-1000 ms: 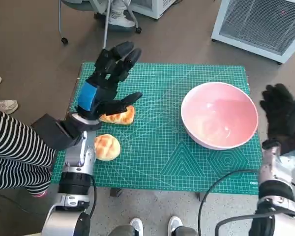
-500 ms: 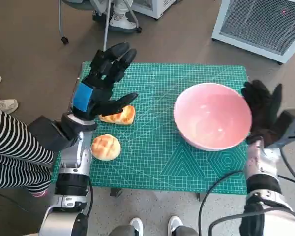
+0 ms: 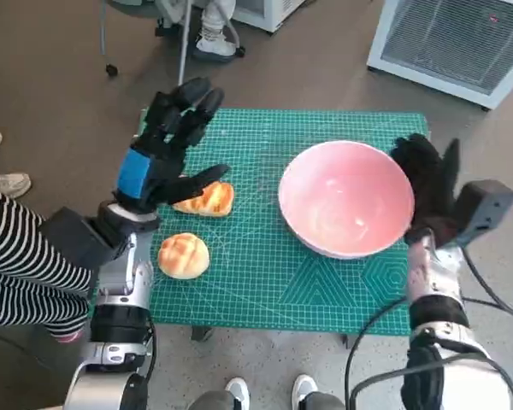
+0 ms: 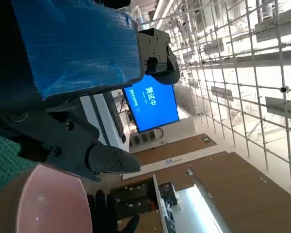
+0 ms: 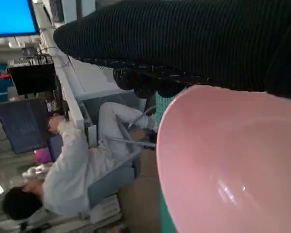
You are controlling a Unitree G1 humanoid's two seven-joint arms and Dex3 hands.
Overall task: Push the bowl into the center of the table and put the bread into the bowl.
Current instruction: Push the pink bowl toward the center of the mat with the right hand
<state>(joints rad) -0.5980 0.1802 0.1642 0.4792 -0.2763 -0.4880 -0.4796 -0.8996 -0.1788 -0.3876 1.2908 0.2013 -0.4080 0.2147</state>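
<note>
A large pink bowl [image 3: 345,200] sits on the green cutting mat [image 3: 265,256], right of the middle. My gloved right hand [image 3: 427,179] presses flat against the bowl's right rim, fingers spread. Two golden bread pieces lie on the left: a long loaf [image 3: 207,199] and a round bun [image 3: 183,254] nearer the front edge. My left hand [image 3: 162,154] hovers above the long loaf with fingers spread, holding nothing. The right wrist view shows the bowl [image 5: 233,160] close under the glove [image 5: 184,43]. The left wrist view catches part of the bowl [image 4: 39,204].
A white slatted appliance [image 3: 453,43] stands beyond the table's far right corner. Chair legs and a person's feet [image 3: 209,34] are behind the table. A striped trouser leg [image 3: 17,265] and shoes are at the left. A seated person [image 5: 82,160] appears in the right wrist view.
My right hand has come in from the right edge, met the bowl's rim and pushed the bowl leftward toward the middle. The left hand has stayed over the loaf.
</note>
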